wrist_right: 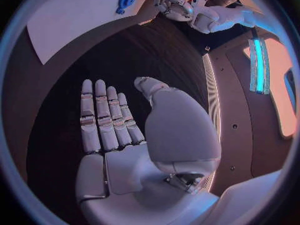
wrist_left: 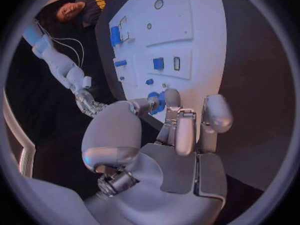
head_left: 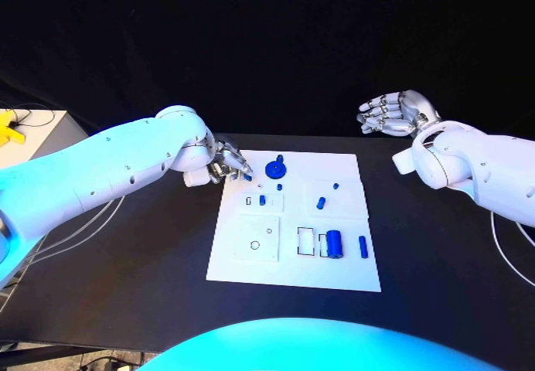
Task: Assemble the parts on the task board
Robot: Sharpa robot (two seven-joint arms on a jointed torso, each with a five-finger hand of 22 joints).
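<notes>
Yellow object (head_left: 10, 126) on white stand (head_left: 45, 131)

The left hand (head_left: 231, 165) hovered at the task board's (head_left: 293, 270) far left corner, a round part (head_left: 277, 166) just right of it, while the right hand (head_left: 391, 113) hung well apart beyond the board's far right corner.

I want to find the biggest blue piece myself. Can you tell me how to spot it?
Look at the white task board in the middle of the black table. Go to its near right part, beside a black-outlined rectangle. The big blue cylinder stands there, much fatter than the thin blue pin on its right.
</notes>
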